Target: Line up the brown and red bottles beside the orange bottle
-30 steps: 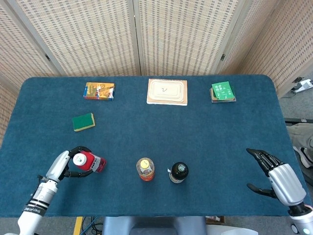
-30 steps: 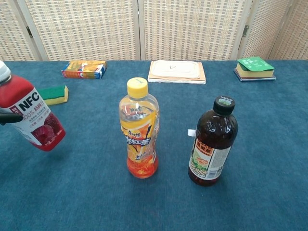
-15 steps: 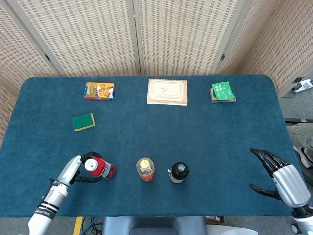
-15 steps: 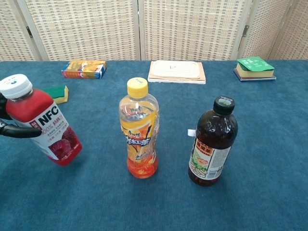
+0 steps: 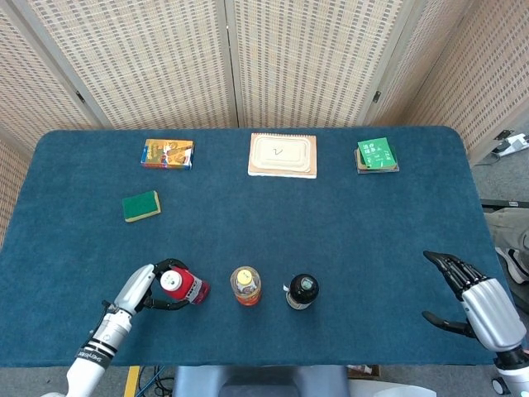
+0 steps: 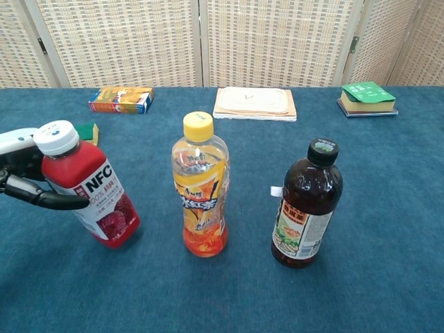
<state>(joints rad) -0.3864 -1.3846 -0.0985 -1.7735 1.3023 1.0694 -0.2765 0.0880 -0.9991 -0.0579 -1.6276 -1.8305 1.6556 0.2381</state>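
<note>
My left hand (image 5: 145, 287) (image 6: 24, 177) grips the red bottle (image 5: 182, 286) (image 6: 90, 189), which has a white cap and leans to the left, just left of the orange bottle (image 5: 245, 284) (image 6: 200, 187). The orange bottle stands upright near the front edge. To its right the brown bottle (image 5: 302, 291) (image 6: 307, 204) stands upright with a black cap. Far off at the front right, my right hand (image 5: 475, 302) is open with nothing in it; only the head view shows it.
At the back of the blue table (image 5: 331, 223) lie a colourful box (image 5: 168, 154), a tan notebook (image 5: 283, 155) and a green book (image 5: 377, 155). A green sponge (image 5: 141, 206) sits at the left.
My left hand has carried the red bottle to the right, closer to the orange bottle, and it now leans less. The right hand has barely moved.
</note>
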